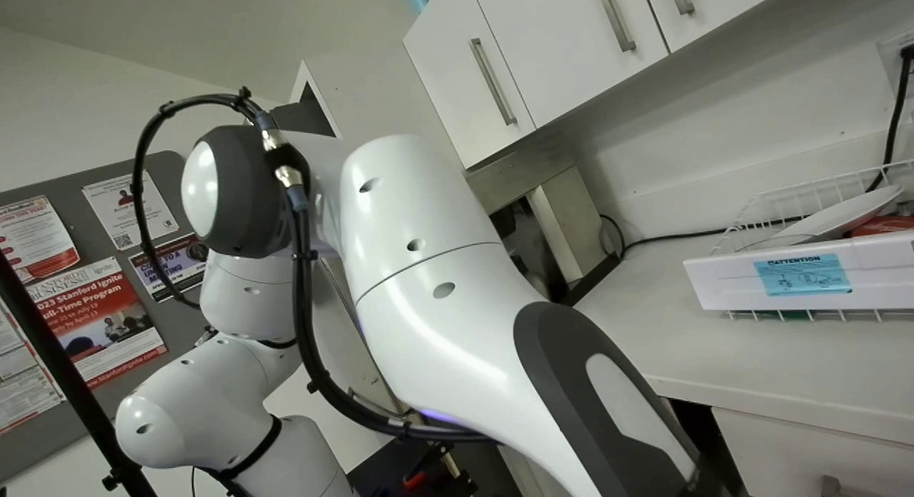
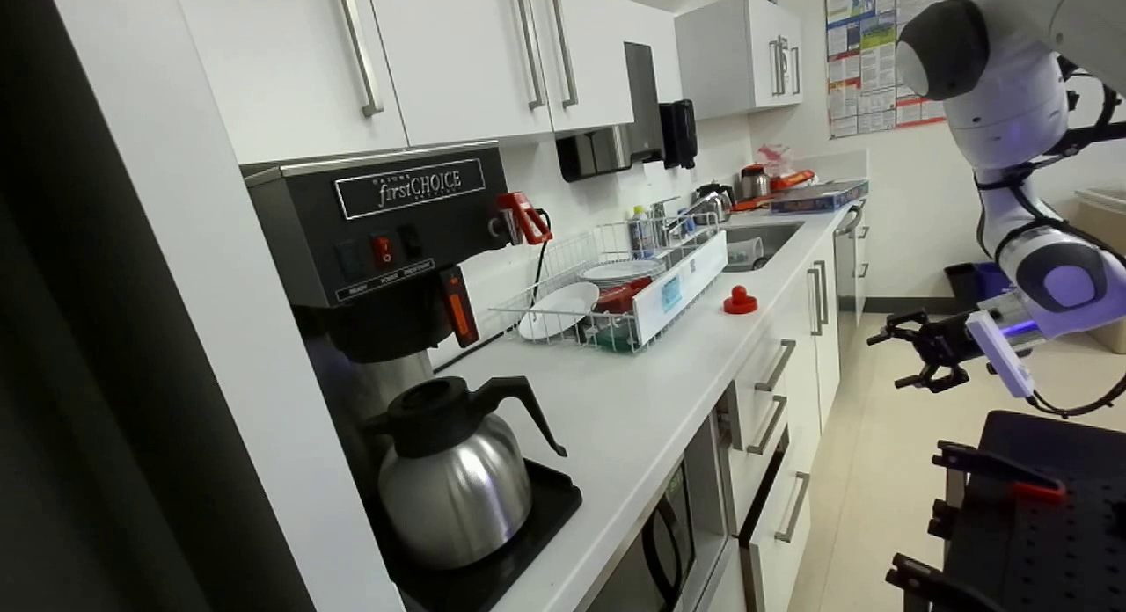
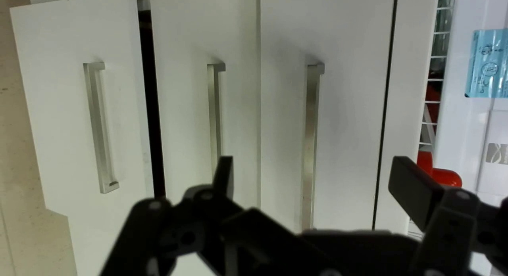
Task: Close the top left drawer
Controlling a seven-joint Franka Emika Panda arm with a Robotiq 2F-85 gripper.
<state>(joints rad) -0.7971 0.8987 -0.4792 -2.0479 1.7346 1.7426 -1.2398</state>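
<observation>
In an exterior view, a black two-fingered gripper (image 2: 888, 361), fingers apart, hangs right of the flat-fronted white top drawer (image 2: 755, 406).

White wall cupboards (image 2: 466, 58) hang above a long pale counter (image 2: 633, 401); beige floor (image 2: 869, 454) runs alongside to a white wall (image 2: 915, 225), and flyers (image 1: 103, 325) dot a grey noticeboard (image 1: 89, 238) (one, I notice, reads Stanford Ignite).

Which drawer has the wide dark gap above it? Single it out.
The bottom drawer, leftmost in the wrist view; the middle drawer and top drawer show only thin seams along their upper edges.
</observation>
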